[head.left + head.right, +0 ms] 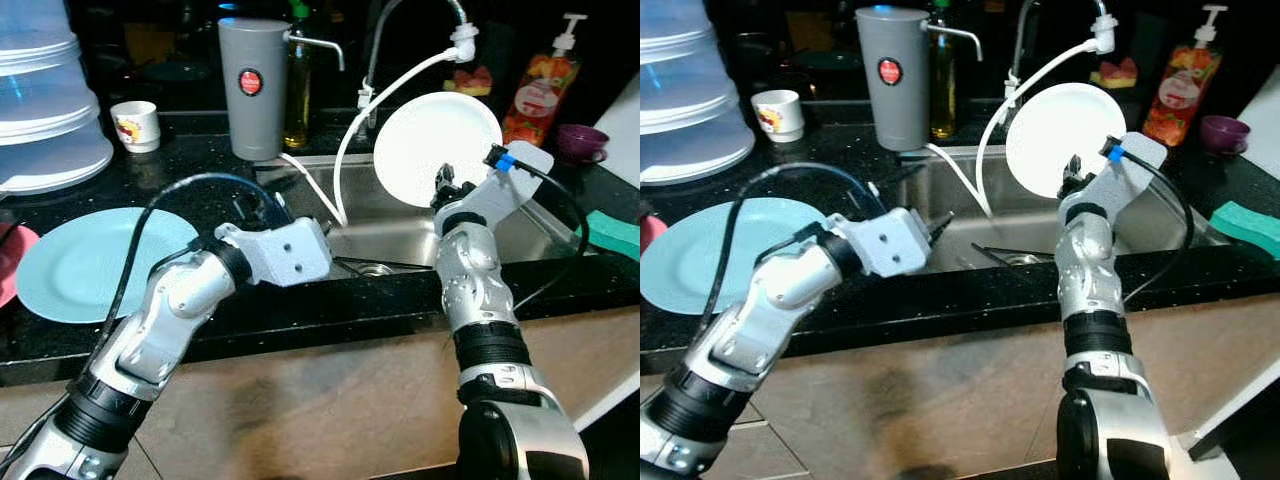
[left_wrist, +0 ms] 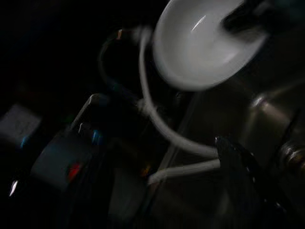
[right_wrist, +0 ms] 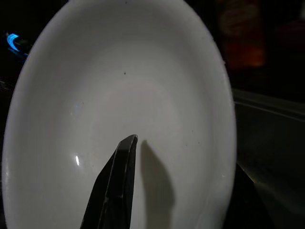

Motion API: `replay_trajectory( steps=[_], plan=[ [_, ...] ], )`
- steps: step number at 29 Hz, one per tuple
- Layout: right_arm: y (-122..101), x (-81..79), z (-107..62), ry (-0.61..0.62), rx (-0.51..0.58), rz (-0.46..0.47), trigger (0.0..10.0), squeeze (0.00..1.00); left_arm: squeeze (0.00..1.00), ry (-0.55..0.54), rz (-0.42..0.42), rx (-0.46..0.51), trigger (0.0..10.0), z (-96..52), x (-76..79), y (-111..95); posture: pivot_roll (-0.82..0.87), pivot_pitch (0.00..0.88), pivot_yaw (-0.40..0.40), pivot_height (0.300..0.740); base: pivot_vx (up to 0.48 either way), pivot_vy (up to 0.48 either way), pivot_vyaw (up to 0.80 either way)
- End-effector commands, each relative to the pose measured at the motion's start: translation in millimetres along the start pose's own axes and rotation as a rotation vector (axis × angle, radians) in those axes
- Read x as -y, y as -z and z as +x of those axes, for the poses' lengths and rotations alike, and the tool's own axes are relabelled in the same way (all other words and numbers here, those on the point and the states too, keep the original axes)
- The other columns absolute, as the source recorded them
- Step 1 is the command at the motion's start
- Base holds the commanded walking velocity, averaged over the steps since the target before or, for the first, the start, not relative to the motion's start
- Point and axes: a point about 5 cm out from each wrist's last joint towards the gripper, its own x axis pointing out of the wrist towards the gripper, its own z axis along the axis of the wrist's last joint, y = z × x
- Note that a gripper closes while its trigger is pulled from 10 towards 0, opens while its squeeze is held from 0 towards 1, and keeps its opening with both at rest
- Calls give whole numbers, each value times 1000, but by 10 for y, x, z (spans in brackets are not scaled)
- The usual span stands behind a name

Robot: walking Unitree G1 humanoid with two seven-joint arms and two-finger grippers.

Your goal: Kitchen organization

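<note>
My right gripper is shut on the lower edge of a white plate, which it holds upright and tilted above the steel sink. In the right wrist view one black finger lies across the white plate's face. My left gripper hovers at the sink's left rim and points into the basin, with nothing seen in it. A light blue plate lies flat on the black counter, left of my left arm.
A white hose hangs from the faucet into the sink. A grey jug, a small mug and stacked clear containers stand at the back left. At the right are a soap bottle, a purple cup and a green sponge.
</note>
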Motion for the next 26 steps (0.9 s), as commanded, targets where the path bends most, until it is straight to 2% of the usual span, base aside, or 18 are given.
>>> replay_trajectory(
  steps=[1,2,3,4,5,7,8,10,12,13,14,15,16,18,21,26],
  plan=[
    [-19,-37,23,2,23,-40,902,0,0,-33,-32,-100,10000,-47,-11,159,59,66,-47,740,0,0,0],
    [-19,-37,23,2,23,-40,902,0,0,-33,-32,-100,10000,-47,-11,159,59,66,-47,740,0,0,0],
    [7,-45,21,0,10,-48,2039,0,0,-42,-43,-117,10000,-55,-24,187,59,66,-47,740,0,0,0],
    [29,-49,17,-1,-1,-52,2353,0,0,-56,-48,-134,10000,-58,-41,207,58,67,-48,740,0,0,0],
    [29,-49,17,-1,-1,-52,2353,0,0,-56,-48,-134,10000,-58,-41,207,58,67,-48,740,0,0,0],
    [66,-76,-10,-28,9,-104,2314,0,0,-117,-88,-226,10000,-85,-100,324,53,71,-50,740,0,0,0],
    [66,-76,-10,-28,9,-104,2314,0,0,-117,-88,-226,10000,-85,-100,324,53,71,-50,740,0,0,0],
    [115,-130,-35,-79,13,-176,2157,0,0,-224,-139,-309,10000,-143,-190,435,51,73,-49,740,0,0,0],
    [115,-130,-35,-79,13,-176,2157,0,0,-224,-139,-309,10000,-143,-190,435,51,73,-49,740,0,0,0],
    [144,-155,-43,-101,3,-208,2471,0,0,-294,-150,-329,10000,-169,-252,463,51,73,-49,740,0,0,0],
    [169,-182,-51,-117,-3,-235,5020,0,0,-369,-169,-325,10000,-191,-331,473,54,75,-49,740,0,0,0],
    [181,-212,-59,-129,3,-269,10000,0,0,-443,-180,-329,10000,-225,-420,490,55,77,-49,740,0,0,0],
    [181,-212,-59,-129,3,-269,10000,0,0,-443,-180,-329,10000,-225,-420,490,55,77,-49,740,0,0,0],
    [187,-260,-67,-150,18,-299,10000,0,0,-534,-200,-325,10000,-276,-538,497,55,77,-48,740,0,0,0],
    [187,-321,-80,-180,39,-334,10000,0,0,-582,-215,-298,10000,-318,-625,469,55,75,-47,740,0,0,0],
    [238,-373,-114,-207,43,-395,10000,0,0,-572,-239,-296,10000,-323,-597,452,55,66,-45,740,0,0,0]
  ],
)
